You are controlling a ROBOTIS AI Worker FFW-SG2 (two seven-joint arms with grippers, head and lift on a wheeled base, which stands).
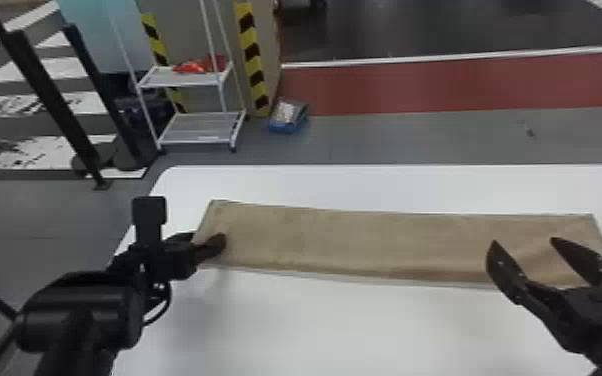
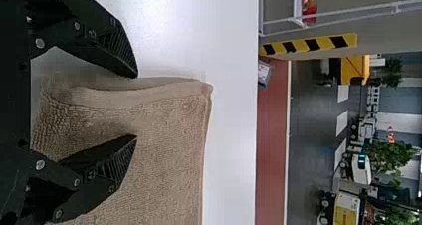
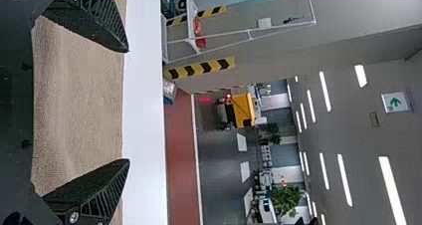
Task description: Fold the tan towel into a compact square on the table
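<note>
Although the tan towel (image 1: 365,240) lies as a long strip from left to right across the white table (image 1: 315,330), it is no compact square. Its left edge runs between the widely parted fingers of the left gripper (image 2: 136,107); the right gripper (image 1: 524,241), also wide, is over the right end. Should the left one pinch only the upper layer at that loose edge, the strip could open or skew. The grippers hide parts of both ends; whether any fingertip touches cloth, I cannot tell.
</note>
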